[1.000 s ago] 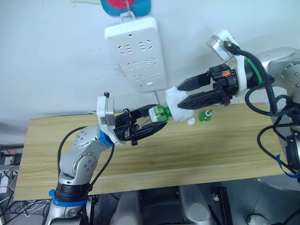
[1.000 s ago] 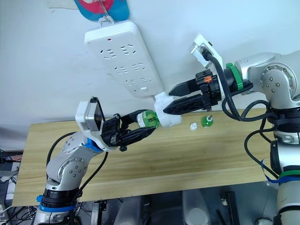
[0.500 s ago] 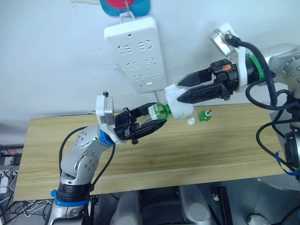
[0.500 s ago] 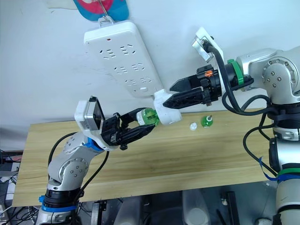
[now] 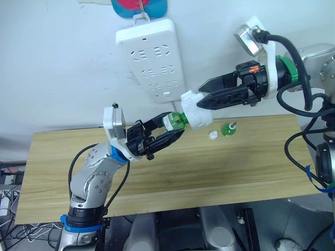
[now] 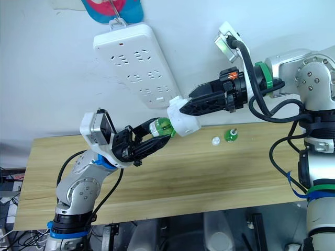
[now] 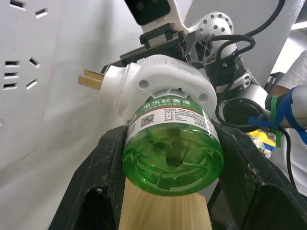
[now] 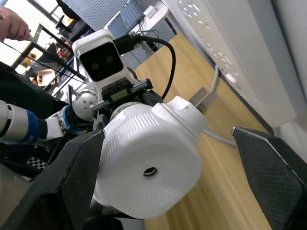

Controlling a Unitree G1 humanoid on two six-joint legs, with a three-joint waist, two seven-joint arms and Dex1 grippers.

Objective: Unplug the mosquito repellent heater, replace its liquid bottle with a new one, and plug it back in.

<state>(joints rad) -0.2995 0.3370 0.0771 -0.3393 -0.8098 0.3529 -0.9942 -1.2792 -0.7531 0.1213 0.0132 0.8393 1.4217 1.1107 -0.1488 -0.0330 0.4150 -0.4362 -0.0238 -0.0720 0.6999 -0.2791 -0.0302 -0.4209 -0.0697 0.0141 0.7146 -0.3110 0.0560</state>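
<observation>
The white mosquito repellent heater [image 5: 194, 111] hangs in the air just below the lower end of the wall power strip [image 5: 152, 55]. Its two plug prongs [image 7: 89, 79] are bare. A green liquid bottle [image 5: 175, 120] sits in its underside, and my left gripper [image 5: 168, 129] is shut on that bottle from below left. My right gripper [image 5: 203, 95] reaches in from the right and is open around the heater's domed face [image 8: 151, 170]. One finger [image 8: 79, 167] lies against the heater; a gap shows at the other. A second small green bottle [image 5: 228, 129] stands on the table.
A small white cap [image 5: 213, 136] lies beside the standing bottle on the long wooden table [image 5: 235, 167]. The power strip's cord [image 8: 216, 136] runs down behind the heater. A person's hand [image 8: 12, 24] shows far back in the right wrist view.
Both grippers have hardly moved, and the heater and its bottle are about where they were. The standing bottle and cap have not moved.
</observation>
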